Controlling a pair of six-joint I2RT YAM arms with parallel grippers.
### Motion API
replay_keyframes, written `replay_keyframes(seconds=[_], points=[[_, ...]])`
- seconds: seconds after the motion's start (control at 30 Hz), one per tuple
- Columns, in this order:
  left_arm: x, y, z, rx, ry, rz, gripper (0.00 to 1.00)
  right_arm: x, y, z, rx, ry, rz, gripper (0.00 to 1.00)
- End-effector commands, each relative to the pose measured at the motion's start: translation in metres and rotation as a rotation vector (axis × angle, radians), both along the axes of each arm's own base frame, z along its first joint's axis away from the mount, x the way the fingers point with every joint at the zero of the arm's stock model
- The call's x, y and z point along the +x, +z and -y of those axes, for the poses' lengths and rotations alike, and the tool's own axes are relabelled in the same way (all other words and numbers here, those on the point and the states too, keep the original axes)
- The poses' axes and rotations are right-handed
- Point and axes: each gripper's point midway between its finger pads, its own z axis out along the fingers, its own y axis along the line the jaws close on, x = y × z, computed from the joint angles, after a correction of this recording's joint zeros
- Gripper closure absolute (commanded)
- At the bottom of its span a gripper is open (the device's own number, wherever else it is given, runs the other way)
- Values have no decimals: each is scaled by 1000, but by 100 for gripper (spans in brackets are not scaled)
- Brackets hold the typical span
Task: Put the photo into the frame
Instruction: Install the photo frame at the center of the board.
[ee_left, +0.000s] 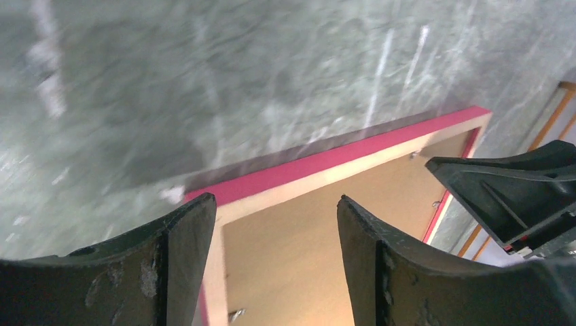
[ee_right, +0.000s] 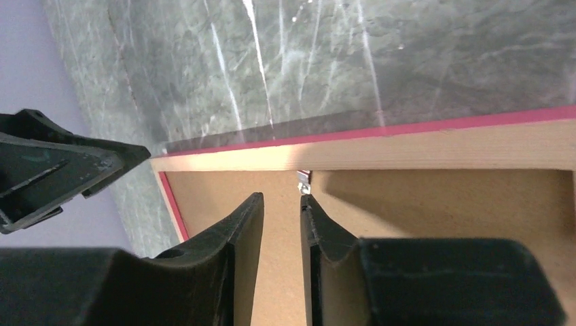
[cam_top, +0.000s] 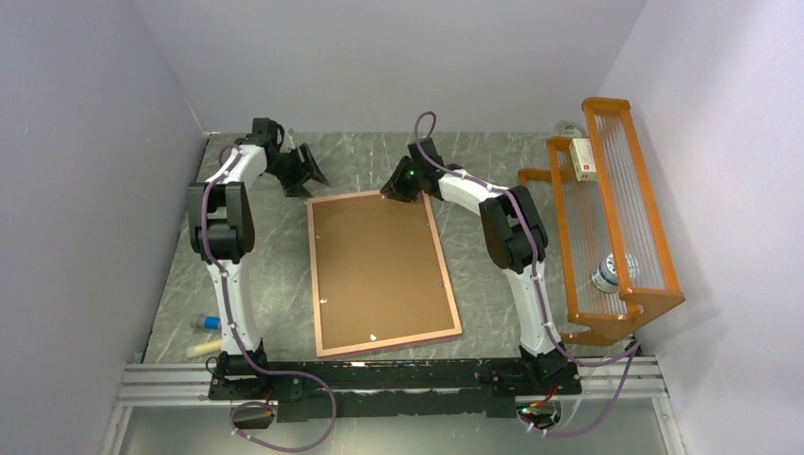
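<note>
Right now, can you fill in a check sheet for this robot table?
Surface: grey marbled table.
Job's things: frame lies face down, brown backing board inside; photo not seen.
Clutter: blue-capped item and cream stick by the left arm's base.
End effectors: left end effector open near the frame's far corner; right end effector narrowly open at a metal tab.
Cables: purple cables along both arms.
Surroundings: pale walls; orange rack holding a box and a roll.

The grey marbled table (cam_top: 265, 284) carries the frame (cam_top: 315, 275), lying flat near the middle with its pale wood back up and a brown backing board (cam_top: 379, 270) inside it. An orange rack (cam_top: 607, 102) stands at the right edge. At the near left lie a blue-capped tube (cam_top: 207, 322) and a pale stick (cam_top: 204, 349).
</note>
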Motion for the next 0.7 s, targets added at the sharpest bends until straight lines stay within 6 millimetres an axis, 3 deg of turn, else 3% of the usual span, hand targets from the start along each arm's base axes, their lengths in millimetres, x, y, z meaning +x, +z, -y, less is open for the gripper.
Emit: replay_keyframes(seconds=[0.0, 0.2, 0.43, 0.67], points=[[-16, 23, -34, 57, 116, -15, 29, 13, 20, -18, 87, 49, 57, 70], [-39, 29, -42, 35, 124, -21, 28, 15, 11, -20, 80, 50, 46, 71], [-51, 35, -54, 53, 152, -6, 27, 16, 24, -16, 64, 47, 87, 69], [-66, 20, -53, 39, 170, -50, 29, 16, 16, -2, 1, -2, 67, 67]])
